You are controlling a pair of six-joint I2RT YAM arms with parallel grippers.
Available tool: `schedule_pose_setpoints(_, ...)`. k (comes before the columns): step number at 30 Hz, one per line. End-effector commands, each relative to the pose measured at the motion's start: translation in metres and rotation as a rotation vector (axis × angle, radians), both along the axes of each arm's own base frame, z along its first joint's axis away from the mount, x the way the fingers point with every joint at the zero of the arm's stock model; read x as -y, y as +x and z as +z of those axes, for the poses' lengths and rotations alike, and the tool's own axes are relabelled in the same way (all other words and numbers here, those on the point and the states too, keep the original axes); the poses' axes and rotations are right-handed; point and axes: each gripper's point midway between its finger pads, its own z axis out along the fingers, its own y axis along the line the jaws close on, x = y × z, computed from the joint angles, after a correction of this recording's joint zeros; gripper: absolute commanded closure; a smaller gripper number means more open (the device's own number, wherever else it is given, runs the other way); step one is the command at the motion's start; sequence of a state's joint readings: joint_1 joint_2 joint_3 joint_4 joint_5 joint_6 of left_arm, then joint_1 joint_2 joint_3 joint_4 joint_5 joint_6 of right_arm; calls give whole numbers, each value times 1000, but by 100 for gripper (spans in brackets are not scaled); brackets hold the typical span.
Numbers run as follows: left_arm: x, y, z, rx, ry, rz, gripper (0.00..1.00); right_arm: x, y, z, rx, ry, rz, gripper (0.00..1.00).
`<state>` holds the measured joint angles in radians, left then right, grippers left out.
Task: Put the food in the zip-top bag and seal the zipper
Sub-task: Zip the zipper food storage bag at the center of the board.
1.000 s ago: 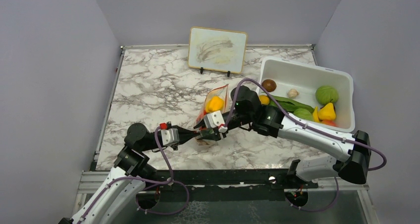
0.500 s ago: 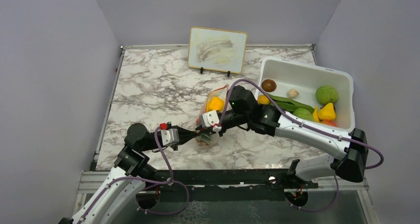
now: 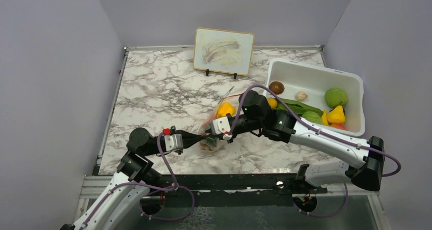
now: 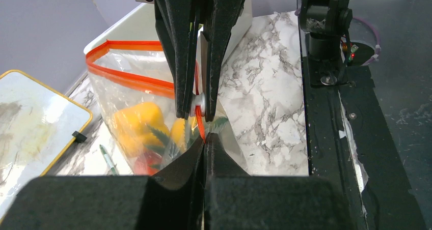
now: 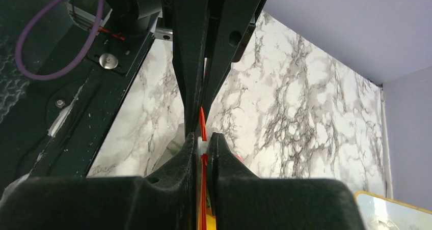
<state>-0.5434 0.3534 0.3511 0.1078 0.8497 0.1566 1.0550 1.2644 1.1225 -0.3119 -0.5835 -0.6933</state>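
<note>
**Sealing stage, partly done.** The zip-top bag (image 4: 127, 100) rests on the marble table (image 3: 153, 87) just beside the white bin (image 3: 316, 81), on the side of the bin that faces the table's middle. Through its clear wall show a yellow pepper (image 4: 133, 128), something red (image 4: 145, 164) below it and a green leaf (image 4: 158, 138), so some of the food is already in.

More food lies inside the bin:
- a green round piece (image 3: 336, 96)
- a second yellow pepper (image 3: 336, 114)
- a brown piece (image 3: 276, 87)
- green pods (image 3: 300, 107)

Whether these are meant to follow cannot be told.

The zipper (image 4: 132, 79) is not closed along its length. At the end nearer the bin its two red-orange strips stand apart and the mouth gapes. Sealing appears to be the step in hand, with most of the run left.

The left gripper (image 4: 204, 147) is clamped, jaws together, on the bag corner farthest from the bin. The right gripper (image 5: 203, 144), reaching out from the bin's side, is pinched tight on the zipper just beside that corner. A small white piece (image 4: 200, 104), perhaps the slider, is caught in its grip. The two grippers almost touch.
</note>
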Motion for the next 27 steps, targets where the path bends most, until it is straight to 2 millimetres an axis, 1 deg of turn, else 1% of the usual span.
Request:
schedule_pose_setpoints(1,0,-8,13,50,-14,-36,100,16,12,9,69,-1,-82,99)
schedule_pose_setpoints(10,-2,-6,15,56,-11,-20,100,37,22,7,108,-41,-177,99)
schedule_pose_setpoints(13,-2,-1,22,40,-56,18,100,36,17,7,85,-21,-164,99)
schedule_pose_setpoints(14,-2,-1,24,37,-73,22,96,34,13,7,68,-10,-149,99)
schedule_pose_setpoints(16,-2,-1,30,41,-101,19,79,28,6,10,34,28,-114,99)
schedule_pose_setpoints(18,0,-1,33,42,-106,9,70,21,2,13,15,68,-91,99)
schedule_pose_setpoints(19,1,-1,32,37,-101,2,67,19,1,14,6,78,-84,99)
schedule_pose_setpoints(22,3,-3,32,24,-94,-21,62,13,2,13,-19,93,-86,99)
schedule_pose_setpoints(27,4,-1,27,16,-89,-19,62,7,8,9,-34,89,-105,99)
